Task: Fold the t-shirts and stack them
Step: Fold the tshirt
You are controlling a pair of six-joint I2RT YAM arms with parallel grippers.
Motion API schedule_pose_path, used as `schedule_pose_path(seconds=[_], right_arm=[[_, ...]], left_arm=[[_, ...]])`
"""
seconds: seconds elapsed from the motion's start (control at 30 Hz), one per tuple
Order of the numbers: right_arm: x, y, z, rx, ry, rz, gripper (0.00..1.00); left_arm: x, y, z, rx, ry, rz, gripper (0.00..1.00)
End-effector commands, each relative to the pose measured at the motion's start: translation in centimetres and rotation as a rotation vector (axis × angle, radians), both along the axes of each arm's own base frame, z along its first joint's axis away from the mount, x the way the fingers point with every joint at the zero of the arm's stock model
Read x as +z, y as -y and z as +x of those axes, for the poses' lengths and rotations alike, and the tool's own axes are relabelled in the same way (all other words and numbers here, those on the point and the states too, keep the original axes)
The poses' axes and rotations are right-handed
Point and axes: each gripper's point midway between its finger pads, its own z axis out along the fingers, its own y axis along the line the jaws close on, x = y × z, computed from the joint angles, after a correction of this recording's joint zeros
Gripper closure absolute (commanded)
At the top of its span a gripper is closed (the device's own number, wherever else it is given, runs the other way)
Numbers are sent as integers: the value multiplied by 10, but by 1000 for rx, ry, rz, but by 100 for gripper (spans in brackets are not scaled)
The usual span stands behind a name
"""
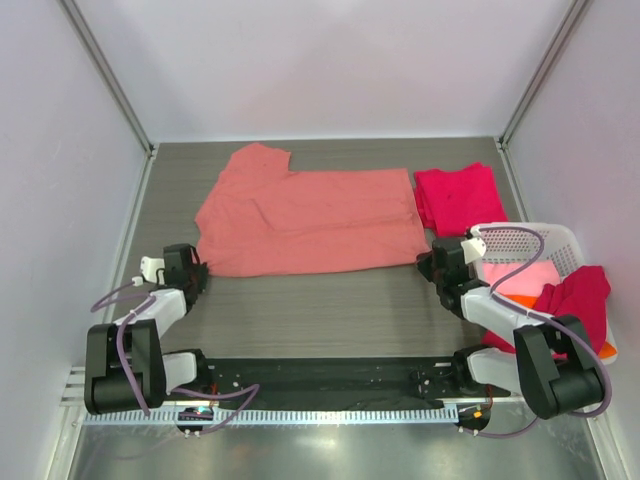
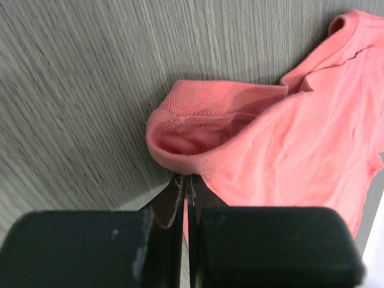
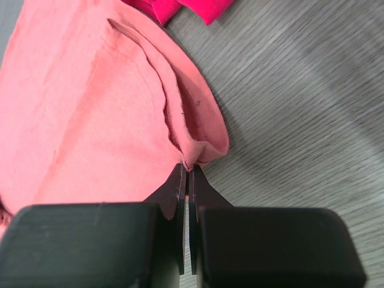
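A salmon-pink t-shirt (image 1: 305,220) lies spread across the middle of the grey table. My left gripper (image 1: 197,268) is shut on its near left corner; in the left wrist view the hem (image 2: 192,150) bunches at my closed fingertips (image 2: 186,180). My right gripper (image 1: 428,264) is shut on its near right corner, where the hem (image 3: 201,144) folds up at my closed tips (image 3: 187,171). A folded crimson-red t-shirt (image 1: 458,198) lies at the back right. Another crimson-red shirt (image 1: 575,300) hangs over the basket, with light pink (image 1: 530,275) and orange (image 1: 522,299) cloth inside.
A white lattice basket (image 1: 525,238) stands at the right edge, next to my right arm. White walls with metal posts close in the table on three sides. A black rail (image 1: 320,378) runs along the near edge between the arm bases.
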Motion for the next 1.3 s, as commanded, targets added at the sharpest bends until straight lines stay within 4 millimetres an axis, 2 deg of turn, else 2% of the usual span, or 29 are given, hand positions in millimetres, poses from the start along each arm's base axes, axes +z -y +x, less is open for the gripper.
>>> schedule_pose_path(seconds=[0.0,0.1,0.13,0.2,0.23,0.27,0.3,0.33,0.4,0.43,0.5,0.53,0.6,0.63,0.67,0.7,0.73,0.77,0.8,0.83,0.9,0.93,0.97,1.0,1.03,1.07,1.13,1.17,1.27], right_arm=[[24,9,8,-54,78,-12,99],[42,11,16,-78,94,-23,99],[55,11,23,-84,114,-20,99],[68,12,34,-107,121,-24,99],[91,11,46,-115,139,-20,99],[106,8,54,-108,160,-9,99],[112,7,57,-100,146,-16,99],[134,3,64,-93,168,-5,99],[149,1,65,-88,184,10,99],[146,2,62,-93,170,15,99],[139,0,52,-88,152,35,99],[119,2,42,-96,111,44,99],[103,2,27,-97,87,65,99],[81,2,14,-91,49,71,99],[80,2,7,-90,57,86,99],[75,3,1,-92,55,96,99],[56,4,-13,-91,19,94,99],[51,5,-19,-93,15,105,99],[57,5,-25,-91,45,121,99],[40,9,-39,-97,6,111,99],[42,11,-49,-99,30,129,98],[32,12,-59,-97,4,122,91],[30,11,-63,-88,1,125,87],[28,12,-67,-80,-2,121,84],[26,12,-72,-72,-3,118,72],[26,11,-74,-60,-4,120,65],[30,12,-77,-39,1,100,54],[34,12,-76,-33,8,89,52],[48,12,-70,4,26,41,45]], left_arm=[[0,-7,-6,-16,-66,58,100],[24,-7,8,-31,-32,73,100],[31,-9,11,-28,-26,77,100],[57,-13,25,-14,-14,84,100],[90,-15,44,-10,41,90,100],[97,-15,40,-28,4,101,100],[114,-16,44,-33,17,110,100],[146,-18,53,-32,64,126,100],[158,-20,45,-43,43,149,100],[163,-23,42,-34,42,167,100],[160,-26,26,-28,0,190,100],[155,-28,17,-16,-25,199,100],[131,-28,-4,-7,-83,195,100],[122,-27,-10,-5,-94,185,100],[103,-24,-24,-5,-117,170,100],[96,-22,-30,-3,-121,160,100],[88,-21,-36,5,-126,147,100],[72,-18,-47,2,-154,132,100],[71,-16,-52,4,-138,128,100],[56,-14,-62,12,-161,112,100],[50,-12,-71,19,-143,98,100],[38,-10,-80,24,-162,88,100],[35,-9,-83,25,-161,82,99],[32,-7,-86,20,-157,73,96],[31,-5,-89,16,-141,70,91],[31,-4,-91,12,-133,64,75],[40,-3,-90,11,-80,63,59],[43,-3,-92,9,-72,68,49],[66,-8,-92,15,-27,108,34]])
